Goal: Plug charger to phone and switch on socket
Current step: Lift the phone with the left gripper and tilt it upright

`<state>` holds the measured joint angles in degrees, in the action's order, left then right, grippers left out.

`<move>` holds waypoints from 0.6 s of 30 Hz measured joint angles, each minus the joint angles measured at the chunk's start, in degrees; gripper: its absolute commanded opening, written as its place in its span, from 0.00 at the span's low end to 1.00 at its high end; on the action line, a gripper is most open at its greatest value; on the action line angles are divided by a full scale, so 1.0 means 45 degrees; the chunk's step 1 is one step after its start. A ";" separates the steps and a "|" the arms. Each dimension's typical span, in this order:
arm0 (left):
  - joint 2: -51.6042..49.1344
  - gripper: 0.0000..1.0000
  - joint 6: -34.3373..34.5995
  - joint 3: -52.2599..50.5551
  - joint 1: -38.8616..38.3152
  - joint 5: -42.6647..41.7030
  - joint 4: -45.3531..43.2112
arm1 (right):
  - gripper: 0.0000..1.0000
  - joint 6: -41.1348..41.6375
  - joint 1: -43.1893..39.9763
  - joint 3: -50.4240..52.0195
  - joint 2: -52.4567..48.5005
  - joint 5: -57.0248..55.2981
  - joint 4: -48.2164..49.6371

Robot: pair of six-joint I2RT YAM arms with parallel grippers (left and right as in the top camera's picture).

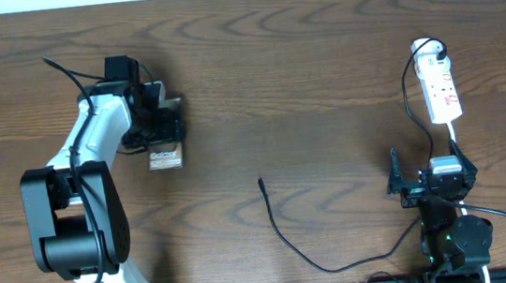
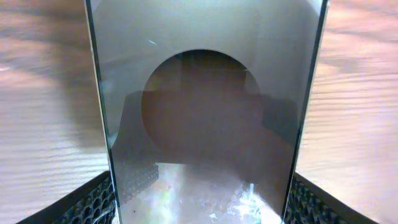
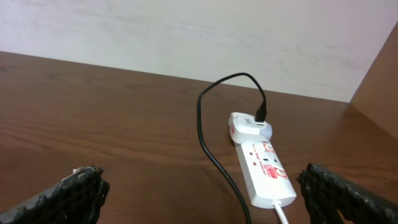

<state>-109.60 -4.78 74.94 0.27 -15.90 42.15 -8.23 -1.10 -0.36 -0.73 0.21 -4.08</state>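
Left gripper (image 2: 199,208): jaws clamped on the phone (image 2: 205,93), one padded finger (image 2: 93,202) on each long edge. The screen faces my wrist camera and fills it, glossy, with a dark oval in the middle. Overhead puts it at the left of the table (image 1: 254,57); can't tell if it's lifted or resting.

Mid-table: the charger cable's (image 1: 288,246) plug tip (image 1: 260,181) lies loose on the wood, well apart from the phone. The cable curves toward the near edge, then runs right and up.

Right gripper (image 3: 202,183): jaws wide, holding nothing, raised over the table near its front right and pointed at the power strip (image 3: 264,168). The cable's other end sits in the white plug head (image 3: 247,126) at the strip's far end. Red switch marks are visible; can't tell on or off.
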 measured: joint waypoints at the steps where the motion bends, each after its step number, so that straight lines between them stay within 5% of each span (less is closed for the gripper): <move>1: 0.0000 0.07 0.0005 0.0131 0.0000 -0.0539 0.0029 | 0.99 0.0005 0.0000 0.0000 0.0000 0.0000 0.0005; 10: 0.0000 0.07 0.1258 0.1103 -0.0005 -0.5931 -0.0835 | 0.99 0.0005 0.0000 0.0000 0.0000 0.0000 0.0005; 18: 0.0000 0.07 0.5416 0.1112 -0.0005 -0.9515 -0.3211 | 0.99 0.0005 0.0000 0.0000 0.0000 0.0000 0.0005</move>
<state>-109.60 19.59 79.94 0.25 -58.72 27.70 -8.21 -1.10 -0.36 -0.73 0.21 -4.05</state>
